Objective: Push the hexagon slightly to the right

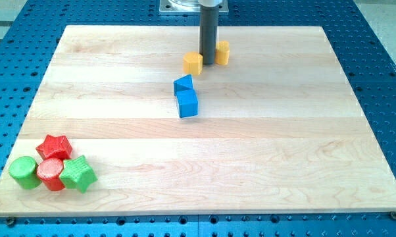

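Two yellow blocks lie near the top middle of the wooden board. One yellow block has angled sides and looks like the hexagon. It sits just left of my tip. The other yellow block is just right of the rod and slightly higher in the view. The rod partly hides it, so I cannot make out its shape. My tip stands between the two, close to or touching both. The dark rod comes down from the view's top edge.
A blue triangle and a blue cube lie touching, just below the yellow blocks. A red star, a red cylinder, a green cylinder and a green star cluster at the bottom left corner.
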